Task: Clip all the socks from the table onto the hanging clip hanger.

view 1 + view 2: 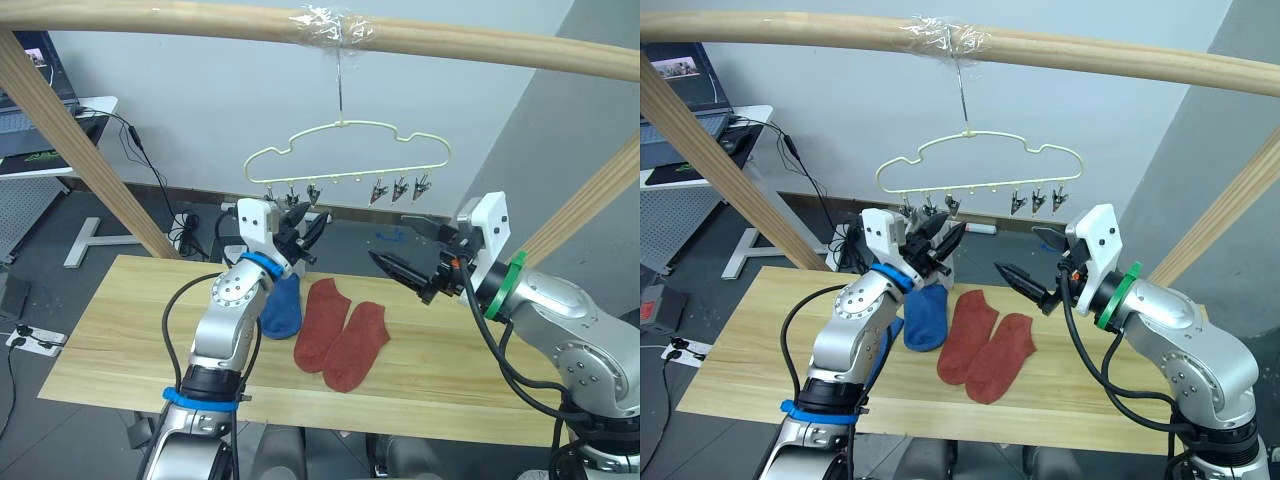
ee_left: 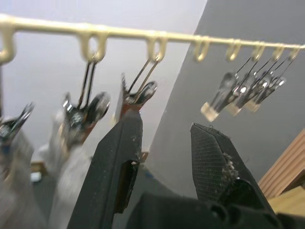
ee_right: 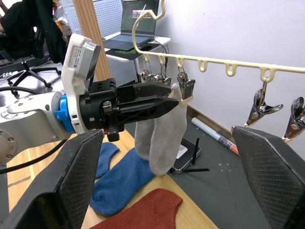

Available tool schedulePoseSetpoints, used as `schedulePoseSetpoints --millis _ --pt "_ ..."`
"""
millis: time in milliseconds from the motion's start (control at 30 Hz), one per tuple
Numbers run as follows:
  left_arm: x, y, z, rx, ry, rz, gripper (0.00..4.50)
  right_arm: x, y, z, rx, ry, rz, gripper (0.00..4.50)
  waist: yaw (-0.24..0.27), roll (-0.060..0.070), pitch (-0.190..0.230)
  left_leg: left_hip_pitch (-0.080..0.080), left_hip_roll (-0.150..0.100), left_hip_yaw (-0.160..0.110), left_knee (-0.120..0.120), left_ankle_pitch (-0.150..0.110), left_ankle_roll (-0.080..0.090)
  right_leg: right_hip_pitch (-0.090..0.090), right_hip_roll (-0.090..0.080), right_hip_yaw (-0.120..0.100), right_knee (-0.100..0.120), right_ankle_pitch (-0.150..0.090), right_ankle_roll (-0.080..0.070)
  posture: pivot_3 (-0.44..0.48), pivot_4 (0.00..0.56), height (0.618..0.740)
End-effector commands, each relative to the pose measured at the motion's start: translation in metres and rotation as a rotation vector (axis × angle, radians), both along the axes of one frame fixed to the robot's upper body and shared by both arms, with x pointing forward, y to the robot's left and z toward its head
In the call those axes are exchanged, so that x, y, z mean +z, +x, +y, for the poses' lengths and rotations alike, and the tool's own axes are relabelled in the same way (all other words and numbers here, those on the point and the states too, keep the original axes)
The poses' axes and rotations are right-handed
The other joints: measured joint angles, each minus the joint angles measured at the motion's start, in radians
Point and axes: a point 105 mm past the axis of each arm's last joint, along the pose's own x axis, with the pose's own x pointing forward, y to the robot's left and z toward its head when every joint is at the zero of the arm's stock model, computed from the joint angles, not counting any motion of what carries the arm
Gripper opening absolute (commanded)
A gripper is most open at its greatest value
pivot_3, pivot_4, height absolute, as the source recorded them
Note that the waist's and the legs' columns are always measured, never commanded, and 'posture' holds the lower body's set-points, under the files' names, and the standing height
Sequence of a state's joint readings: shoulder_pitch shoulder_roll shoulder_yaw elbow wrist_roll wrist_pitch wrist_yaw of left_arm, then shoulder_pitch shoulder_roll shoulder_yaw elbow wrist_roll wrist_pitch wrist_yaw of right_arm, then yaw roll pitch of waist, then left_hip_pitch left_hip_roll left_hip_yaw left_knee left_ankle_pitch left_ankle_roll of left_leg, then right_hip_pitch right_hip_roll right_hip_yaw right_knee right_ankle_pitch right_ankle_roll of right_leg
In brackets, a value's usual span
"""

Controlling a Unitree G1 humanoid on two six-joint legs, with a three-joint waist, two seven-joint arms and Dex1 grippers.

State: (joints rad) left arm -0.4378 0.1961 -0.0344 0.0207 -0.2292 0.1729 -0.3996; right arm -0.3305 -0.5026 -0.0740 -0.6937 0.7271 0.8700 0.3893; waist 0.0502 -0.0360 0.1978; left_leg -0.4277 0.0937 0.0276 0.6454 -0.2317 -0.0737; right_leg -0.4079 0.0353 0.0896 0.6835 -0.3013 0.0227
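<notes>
The pale yellow-green clip hanger (image 1: 345, 152) hangs by its hook from the top pole. Two light grey socks (image 3: 159, 138) hang from its left clips. My left gripper (image 1: 312, 215) is raised at those clips and open, one finger (image 2: 119, 148) touching a clip (image 2: 140, 93), with nothing between the fingers. A little to the right, below the three bare right-hand clips (image 1: 400, 189), my right gripper (image 1: 390, 240) is open and empty. On the table (image 1: 120, 330) lie two blue socks (image 1: 282, 308), partly behind my left forearm, and two rust-red socks (image 1: 320, 322) (image 1: 358, 345) side by side.
A round wooden pole (image 1: 200, 25) spans the top, with slanted poles at the left (image 1: 80, 140) and at the right (image 1: 590, 195). Behind the table on the left stand a desk with a laptop (image 3: 138, 19) and cables on the floor (image 1: 25, 335).
</notes>
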Motion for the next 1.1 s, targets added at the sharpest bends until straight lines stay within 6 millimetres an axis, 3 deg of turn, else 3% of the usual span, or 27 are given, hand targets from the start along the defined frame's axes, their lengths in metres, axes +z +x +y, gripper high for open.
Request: schedulePoseSetpoints --millis 33,267,567,1100 --pt "0.012 0.005 -0.002 0.025 0.012 -0.067 1.9 0.011 0.0 -0.005 -0.015 0.02 -0.053 4.5 0.0 0.0 0.0 0.0 0.0 0.0 0.0 0.0 0.0 0.0 0.0 0.0 0.0 0.0 0.0 0.091 0.162 0.74" --pt "0.012 0.001 -0.001 0.016 0.004 -0.063 1.9 0.013 0.0 -0.01 -0.034 0.029 -0.057 4.5 0.0 0.0 0.0 0.0 0.0 0.0 0.0 0.0 0.0 0.0 0.0 0.0 0.001 0.0 0.0 0.087 0.165 0.74" --pt "0.001 -0.001 0.016 0.064 0.022 -0.033 1.9 0.015 0.002 -0.01 -0.04 0.02 -0.06 4.5 -0.004 0.0 0.0 0.002 0.0 0.0 0.001 0.001 0.001 0.0 0.0 0.0 0.007 0.0 0.0 0.084 0.176 0.74" --pt "0.02 0.016 -0.001 0.058 0.029 -0.118 1.9 0.02 0.003 -0.011 -0.043 0.018 -0.061 4.5 -0.004 0.0 0.0 0.005 -0.001 0.001 0.003 0.002 0.002 0.0 0.0 0.001 0.013 0.0 0.0 0.087 0.179 0.74"
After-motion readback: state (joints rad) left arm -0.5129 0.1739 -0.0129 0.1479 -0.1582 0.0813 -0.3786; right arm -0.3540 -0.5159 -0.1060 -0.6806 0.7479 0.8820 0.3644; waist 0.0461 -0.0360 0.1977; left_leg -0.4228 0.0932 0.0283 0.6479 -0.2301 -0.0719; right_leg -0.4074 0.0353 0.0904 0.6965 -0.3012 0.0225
